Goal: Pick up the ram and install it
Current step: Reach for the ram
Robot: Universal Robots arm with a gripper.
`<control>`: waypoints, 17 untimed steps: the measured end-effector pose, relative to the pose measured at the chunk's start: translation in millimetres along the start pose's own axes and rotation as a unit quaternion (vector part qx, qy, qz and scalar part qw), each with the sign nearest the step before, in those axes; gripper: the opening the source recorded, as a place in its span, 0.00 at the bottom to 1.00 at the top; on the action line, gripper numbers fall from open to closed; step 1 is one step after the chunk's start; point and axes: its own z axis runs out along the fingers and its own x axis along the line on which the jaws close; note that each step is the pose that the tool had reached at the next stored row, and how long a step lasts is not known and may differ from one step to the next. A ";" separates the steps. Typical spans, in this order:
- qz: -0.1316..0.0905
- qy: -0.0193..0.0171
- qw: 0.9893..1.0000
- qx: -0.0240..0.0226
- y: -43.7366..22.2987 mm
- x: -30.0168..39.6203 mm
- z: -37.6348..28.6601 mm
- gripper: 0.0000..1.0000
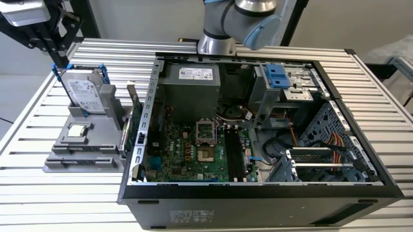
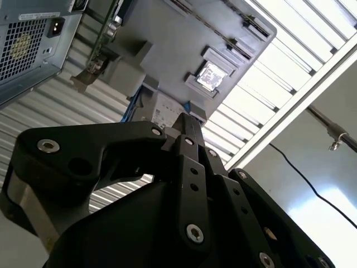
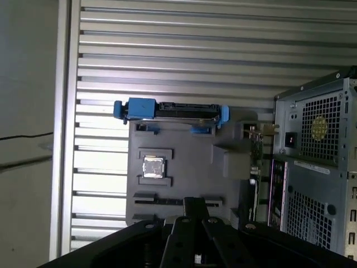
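1. The gripper (image 3: 194, 202) hangs above the grey parts holder (image 3: 184, 167), which stands beside the open computer case (image 1: 258, 193) on the exterior view's left. The jaws look pressed together, with nothing seen between them.
2. The ram (image 3: 164, 200) seems to be the thin dark strip standing on edge in the long slot at one end of the holder (only its top edge shows, so this reading is unsure). In the first wrist view the gripper's tip lines up over the middle of that strip. In the exterior view the gripper is well above the holder.
3. A square silver processor chip (image 3: 153, 166) lies flat in a recess at the holder's middle. A hard drive in a blue frame (image 3: 170, 110) stands on edge at the holder's other end.
4. A green expansion card (image 3: 257, 162) stands upright between the holder and the case.
5. Inside the case, dark memory slots (image 1: 233, 154) run beside the processor socket (image 1: 205, 140) on the motherboard (image 1: 174, 150). Everything rests on a slatted aluminium table (image 1: 116, 48).
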 end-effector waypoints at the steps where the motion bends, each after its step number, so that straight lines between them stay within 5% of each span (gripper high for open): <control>1: 0.000 0.000 1.000 0.000 -1.0 0.1 0.0 0.00; 17: 0.001 0.000 1.000 0.000 -16.7 3.9 -0.7 0.00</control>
